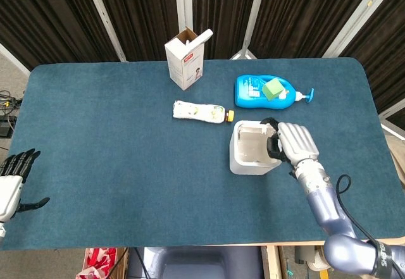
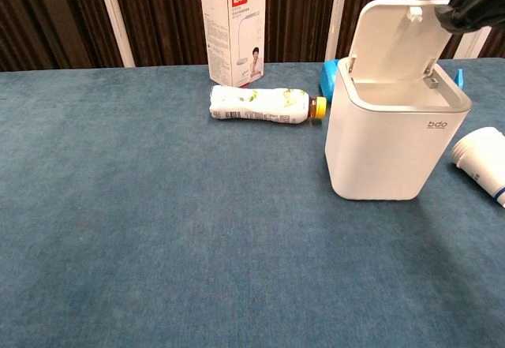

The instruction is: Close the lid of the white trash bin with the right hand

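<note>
The white trash bin point(image 1: 247, 162) point(image 2: 390, 147) stands right of the table's middle. Its lid point(image 2: 394, 42) is tipped forward and half open over the rim. My right hand point(image 1: 292, 143) point(image 2: 467, 5) is above the bin's right side, its dark fingers pressing on the back of the lid; it holds nothing. My left hand point(image 1: 14, 178) hangs off the table's left edge with fingers spread, holding nothing.
A plastic bottle with a yellow cap point(image 1: 200, 111) lies left of the bin. An open carton point(image 1: 185, 59) stands behind it. A blue detergent bottle point(image 1: 259, 93) with a green block on it lies behind the bin. A white cup point(image 2: 481, 159) lies to the bin's right.
</note>
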Tool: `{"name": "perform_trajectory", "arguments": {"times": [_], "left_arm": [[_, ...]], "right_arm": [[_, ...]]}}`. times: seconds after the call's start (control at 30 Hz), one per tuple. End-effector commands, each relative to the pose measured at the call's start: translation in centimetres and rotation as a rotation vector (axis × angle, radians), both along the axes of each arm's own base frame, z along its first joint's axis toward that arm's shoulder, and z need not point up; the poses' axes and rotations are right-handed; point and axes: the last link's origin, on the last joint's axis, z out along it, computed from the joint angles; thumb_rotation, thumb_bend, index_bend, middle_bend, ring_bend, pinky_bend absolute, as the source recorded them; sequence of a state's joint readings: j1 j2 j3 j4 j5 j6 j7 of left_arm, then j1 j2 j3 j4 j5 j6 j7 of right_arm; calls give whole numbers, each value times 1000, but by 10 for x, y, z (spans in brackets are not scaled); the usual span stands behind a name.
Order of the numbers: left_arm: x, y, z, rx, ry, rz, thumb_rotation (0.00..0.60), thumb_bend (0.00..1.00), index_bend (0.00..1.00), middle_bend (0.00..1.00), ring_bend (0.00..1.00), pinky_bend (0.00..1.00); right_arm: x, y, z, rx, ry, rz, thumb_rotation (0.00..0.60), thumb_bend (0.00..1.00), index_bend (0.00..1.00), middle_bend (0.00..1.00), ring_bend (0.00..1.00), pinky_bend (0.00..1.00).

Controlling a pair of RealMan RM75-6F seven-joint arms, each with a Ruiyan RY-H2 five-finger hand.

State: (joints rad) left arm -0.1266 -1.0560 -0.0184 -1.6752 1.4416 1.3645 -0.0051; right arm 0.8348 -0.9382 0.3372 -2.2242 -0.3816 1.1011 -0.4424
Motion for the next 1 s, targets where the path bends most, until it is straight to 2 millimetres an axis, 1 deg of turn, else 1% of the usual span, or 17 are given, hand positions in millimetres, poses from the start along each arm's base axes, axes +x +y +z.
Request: {"name": "perform_trajectory", "arguments": {"times": [0.03, 0.3, 0.4, 0.63, 1.0], "left_arm": [[1, 0, 0, 0, 1, -3, 600, 0, 0, 0, 0, 0], [2, -1, 0, 0, 3, -10, 600, 0, 0, 0, 0, 0], [3, -2, -1, -4, 7, -15, 600, 0, 0, 0, 0, 0], [4, -3, -2, -2, 10, -27, 600, 0, 0, 0, 0, 0], [4, -4, -1, -3, 11, -29, 600, 0, 0, 0, 0, 0]], "right_arm": [[-2, 14, 0, 22, 3, 11, 600, 707, 289, 816, 881, 863], [-5, 30, -5, 52, -8, 21, 600, 709, 289, 816, 881, 863], [-10, 38, -10, 73, -12, 13, 600, 710, 290, 816, 881, 863], [-20, 45, -18, 85, -15, 9, 600, 710, 290, 816, 881, 863], [-28, 53, -31, 109, -15, 11, 600, 710, 289, 816, 881, 863]]}}
